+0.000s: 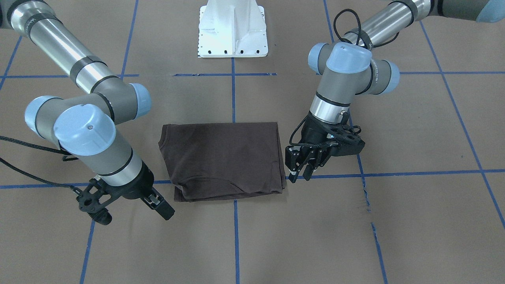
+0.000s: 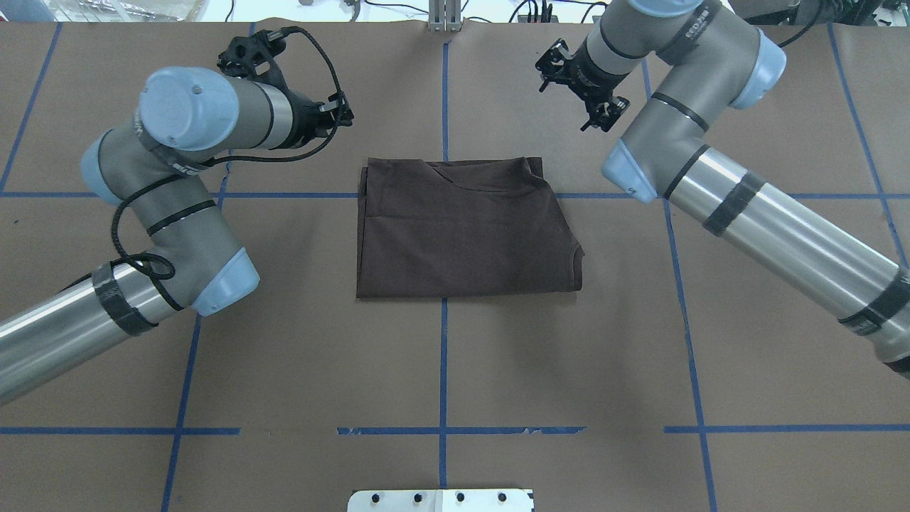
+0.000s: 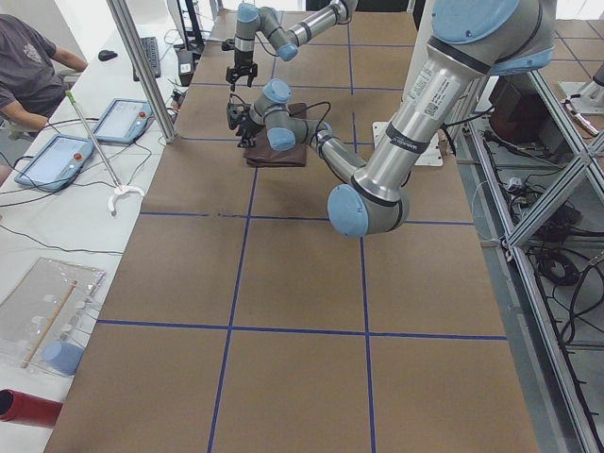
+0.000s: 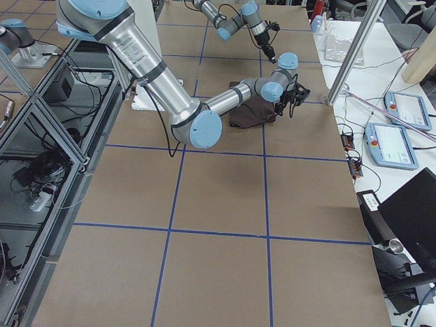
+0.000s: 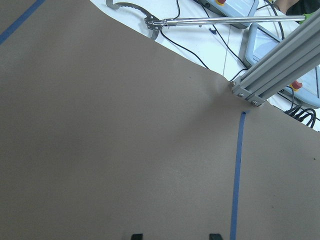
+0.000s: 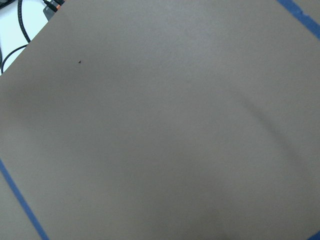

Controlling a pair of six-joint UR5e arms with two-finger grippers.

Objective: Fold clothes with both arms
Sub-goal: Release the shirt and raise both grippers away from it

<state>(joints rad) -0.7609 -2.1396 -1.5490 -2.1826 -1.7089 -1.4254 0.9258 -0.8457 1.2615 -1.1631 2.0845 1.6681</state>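
Observation:
The dark grey-brown T-shirt [image 1: 225, 157] lies folded into a flat rectangle at the middle of the table, its collar curve near the operators' edge. It also shows in the overhead view [image 2: 462, 235]. My left gripper [image 1: 300, 176] hovers just beside the shirt's edge on my left, pointing down, open and empty. Its two fingertips [image 5: 134, 236] show apart at the bottom of the left wrist view, over bare paper. My right gripper [image 1: 163, 211] hangs beside the shirt's far corner on my right, open and empty. Brown paper, blue tape and some cables show in the right wrist view.
The white bolted pedestal [image 1: 232, 31] stands at my side of the table. Blue tape lines [image 2: 443, 355] grid the brown paper. An aluminium post [image 5: 280, 70] and touch tablets [image 3: 123, 118] stand past the far edge, where a person [image 3: 28, 66] sits.

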